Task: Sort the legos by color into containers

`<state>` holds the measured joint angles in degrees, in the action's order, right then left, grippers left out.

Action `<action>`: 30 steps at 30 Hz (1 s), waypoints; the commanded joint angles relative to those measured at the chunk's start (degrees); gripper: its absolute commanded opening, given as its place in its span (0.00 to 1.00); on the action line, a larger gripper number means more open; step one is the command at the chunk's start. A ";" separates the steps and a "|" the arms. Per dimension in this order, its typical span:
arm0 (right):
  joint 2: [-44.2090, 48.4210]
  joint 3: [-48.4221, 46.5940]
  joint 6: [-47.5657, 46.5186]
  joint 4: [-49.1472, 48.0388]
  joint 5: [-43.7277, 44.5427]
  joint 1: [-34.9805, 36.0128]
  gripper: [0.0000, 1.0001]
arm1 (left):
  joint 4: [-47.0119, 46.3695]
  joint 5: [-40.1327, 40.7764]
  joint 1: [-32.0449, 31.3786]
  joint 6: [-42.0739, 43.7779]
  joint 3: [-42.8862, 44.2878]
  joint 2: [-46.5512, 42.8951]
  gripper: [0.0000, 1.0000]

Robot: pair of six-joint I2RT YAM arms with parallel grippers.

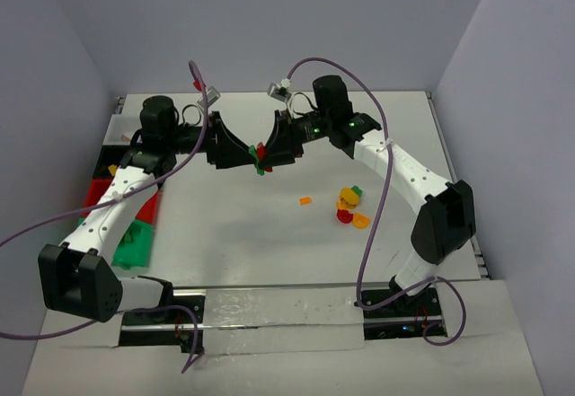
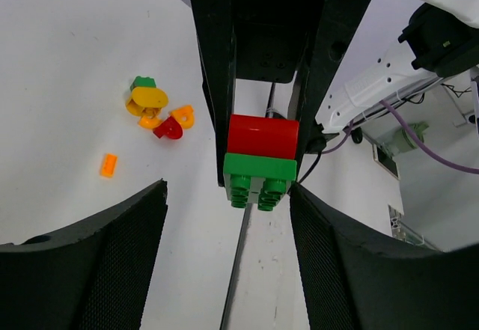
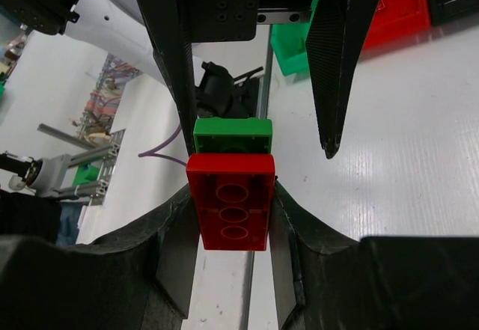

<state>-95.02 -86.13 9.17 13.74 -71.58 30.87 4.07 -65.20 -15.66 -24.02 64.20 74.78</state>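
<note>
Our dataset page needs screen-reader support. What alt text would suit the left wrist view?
A red brick joined to a green brick is clamped between the right gripper's black fingers at centre frame, with the left gripper's own open fingers flanking it below. Small yellow, orange, red and green pieces lie on the white table behind.

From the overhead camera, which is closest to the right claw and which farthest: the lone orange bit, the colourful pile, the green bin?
1. Lone orange bit, slightly right of the right gripper, toward the bases.
2. Colourful pile, farther right.
3. Green bin, at the far left.
</note>
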 commanded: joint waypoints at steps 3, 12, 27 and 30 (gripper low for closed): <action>3.09 -0.27 -0.20 -0.91 -1.55 0.59 0.00 | -7.32 -3.36 -0.52 -3.93 2.24 0.02 0.64; 2.65 0.26 0.67 -2.09 -1.68 0.80 0.00 | -8.13 -7.19 -1.65 -3.99 3.13 0.80 0.47; 3.45 0.00 -1.37 0.98 -1.73 0.14 0.00 | 5.23 -6.63 -0.82 6.18 3.83 0.64 0.00; 4.05 0.34 -2.39 2.59 -1.99 -1.24 0.00 | 14.30 -7.13 1.65 12.87 4.34 1.07 0.00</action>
<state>-95.00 -85.78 8.09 15.39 -72.56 30.90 6.20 -70.82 -16.32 -21.14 66.23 76.20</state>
